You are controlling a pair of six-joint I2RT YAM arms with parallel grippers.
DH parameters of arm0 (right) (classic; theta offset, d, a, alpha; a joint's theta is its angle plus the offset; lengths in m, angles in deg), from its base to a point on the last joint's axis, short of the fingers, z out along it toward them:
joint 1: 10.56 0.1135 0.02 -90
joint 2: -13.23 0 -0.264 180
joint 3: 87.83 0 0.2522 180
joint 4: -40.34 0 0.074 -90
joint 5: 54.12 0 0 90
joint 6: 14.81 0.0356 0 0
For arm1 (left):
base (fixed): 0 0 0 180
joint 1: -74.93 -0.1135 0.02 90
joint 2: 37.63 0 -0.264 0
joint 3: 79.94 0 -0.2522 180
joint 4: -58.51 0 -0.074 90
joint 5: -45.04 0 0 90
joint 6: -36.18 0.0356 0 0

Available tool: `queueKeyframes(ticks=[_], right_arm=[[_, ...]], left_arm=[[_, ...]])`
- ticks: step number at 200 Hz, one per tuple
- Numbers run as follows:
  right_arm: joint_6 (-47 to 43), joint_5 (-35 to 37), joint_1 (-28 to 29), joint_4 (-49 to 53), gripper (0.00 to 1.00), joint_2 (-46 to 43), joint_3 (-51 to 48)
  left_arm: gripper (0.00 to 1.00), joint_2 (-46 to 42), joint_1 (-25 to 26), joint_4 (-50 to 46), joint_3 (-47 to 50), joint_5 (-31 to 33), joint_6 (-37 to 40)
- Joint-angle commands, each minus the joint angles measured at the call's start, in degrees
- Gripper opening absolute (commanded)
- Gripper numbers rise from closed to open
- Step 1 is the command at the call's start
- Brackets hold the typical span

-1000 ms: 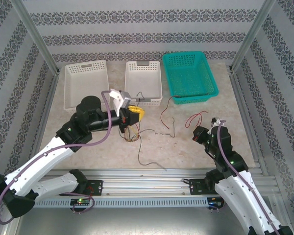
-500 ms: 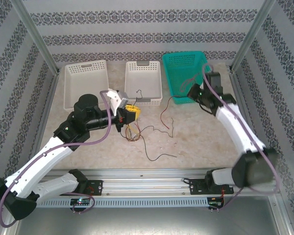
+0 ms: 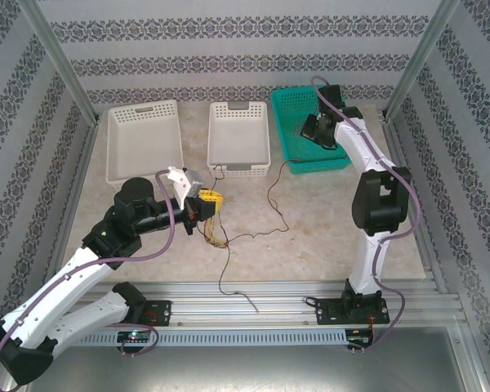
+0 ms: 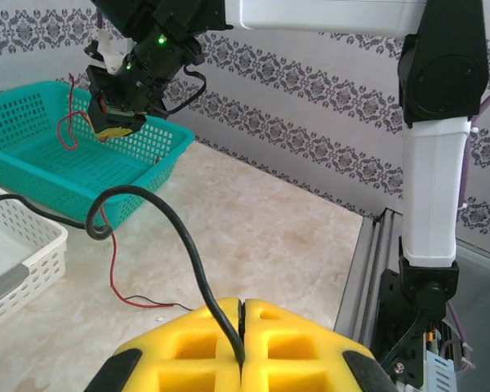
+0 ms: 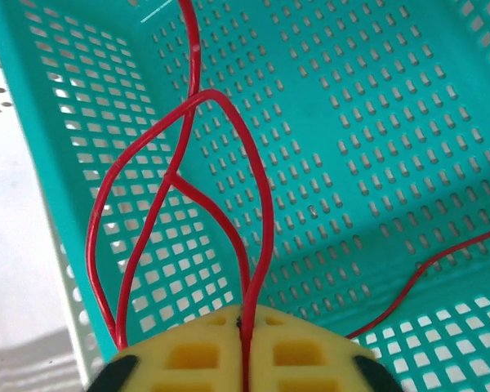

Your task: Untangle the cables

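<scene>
My left gripper (image 3: 211, 201) (image 4: 242, 309) is shut on a black cable (image 4: 160, 219), which curves up out of the closed yellow fingers. Below it a small tangle of red, yellow and dark cables (image 3: 217, 234) lies on the table. A dark strand (image 3: 227, 279) trails from it toward the front rail. A loose red cable (image 3: 270, 193) runs from the teal basket's front toward the tangle. My right gripper (image 3: 309, 131) (image 5: 244, 317) hangs over the teal basket (image 3: 352, 148), shut on a looped red cable (image 5: 260, 204). That gripper (image 4: 113, 122) also shows far left in the left wrist view.
Two white baskets (image 3: 143, 140) (image 3: 238, 135) stand at the back, left of the teal one. Patterned walls and metal posts (image 3: 59, 61) close in the sides. A metal rail (image 3: 261, 287) runs along the table's near edge.
The right arm swung from the front right of the table back over the teal basket, carrying the red cable. The left gripper drew slightly nearer and left, dragging the tangle.
</scene>
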Motion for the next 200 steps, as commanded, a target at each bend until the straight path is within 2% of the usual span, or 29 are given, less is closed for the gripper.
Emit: queueKeyframes(ticks=[1, 22, 37, 55, 97, 133, 165, 200], right_arm=[[-2.5, 1.6, -0.4, 5.2, 0.3, 0.1, 4.9], [-3.5, 1.9, -0.1, 5.4, 0.54, -1.7, 5.8], [-3.6, 1.6, -0.1, 5.7, 0.6, -3.1, 5.8], [-3.2, 0.8, 0.8, 5.1, 0.61, -6.9, 3.1], [0.1, -3.3, 8.0, -9.4, 0.64, -23.1, -22.5], [3.2, -1.3, 15.2, -19.5, 0.65, -31.8, -41.0], [5.4, 0.3, 17.1, -26.1, 0.65, -31.3, -48.3], [6.2, -1.1, 17.1, -31.4, 0.63, -25.1, -47.7]], left_arm=[[0.0, -0.9, -0.6, 3.2, 0.5, 1.3, 0.7], [0.0, -1.3, -0.6, 3.2, 0.7, 1.6, 0.7], [0.0, -1.6, -0.6, 3.3, 0.9, 1.9, 0.9], [0.0, -1.8, -0.6, 3.0, 0.9, 2.5, 1.3], [0.0, -2.3, -0.6, 2.7, 1.2, 3.2, 1.6], [0.0, -2.5, -0.6, 2.7, 1.5, 3.3, 1.7], [0.0, -2.4, -0.6, 2.7, 1.5, 3.5, 1.9], [0.0, -2.4, -0.6, 2.4, 1.8, 3.9, 2.3]])
